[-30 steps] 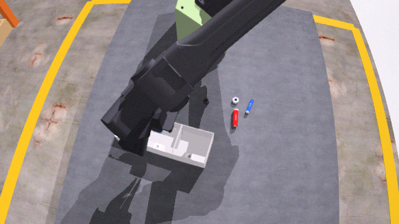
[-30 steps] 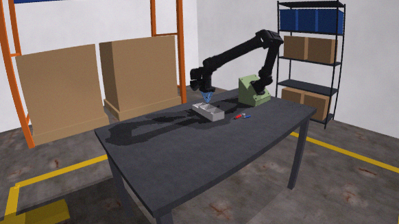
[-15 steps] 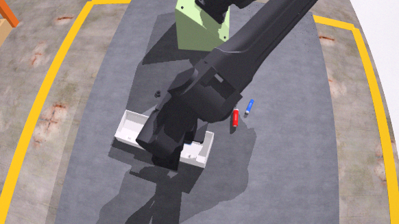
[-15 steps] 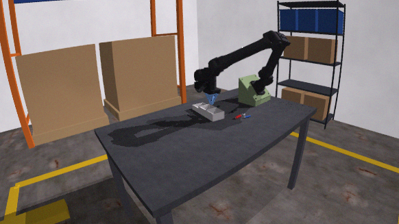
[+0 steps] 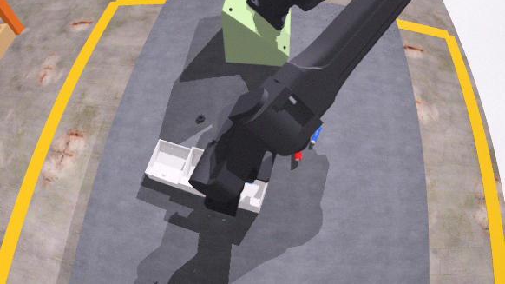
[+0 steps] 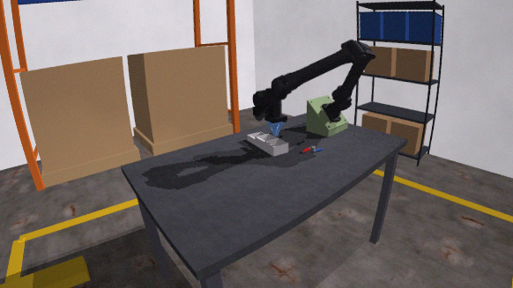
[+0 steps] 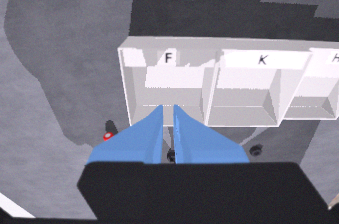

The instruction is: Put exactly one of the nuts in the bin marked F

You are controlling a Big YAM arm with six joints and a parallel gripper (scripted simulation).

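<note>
My gripper (image 6: 276, 136) (image 7: 168, 111) is shut, with a narrow gap and nothing seen between the fingertips. It hangs above the near side of the bin marked F (image 7: 172, 42) (image 5: 250, 205), at one end of the white bin row. Nothing shows in the visible part of that bin; the fingers cover some of it. A dark nut (image 5: 200, 119) (image 7: 255, 150) lies on the table beside the row. A second small dark thing (image 7: 172, 155), perhaps a nut, shows low between the fingers, farther down on the table. A small silvery thing (image 6: 313, 148) lies between the red and blue pieces; the arm hides it in the top view.
The bin marked K (image 7: 262, 46) adjoins bin F, and bin H lies beyond K. A red cylinder (image 5: 298, 155) (image 6: 306, 150) (image 7: 108, 135) and a blue one (image 5: 317, 135) (image 6: 318, 150) lie off the F end. The green arm base (image 5: 256, 42) (image 6: 323, 117) stands behind. The arm covers part of the bins in the top view.
</note>
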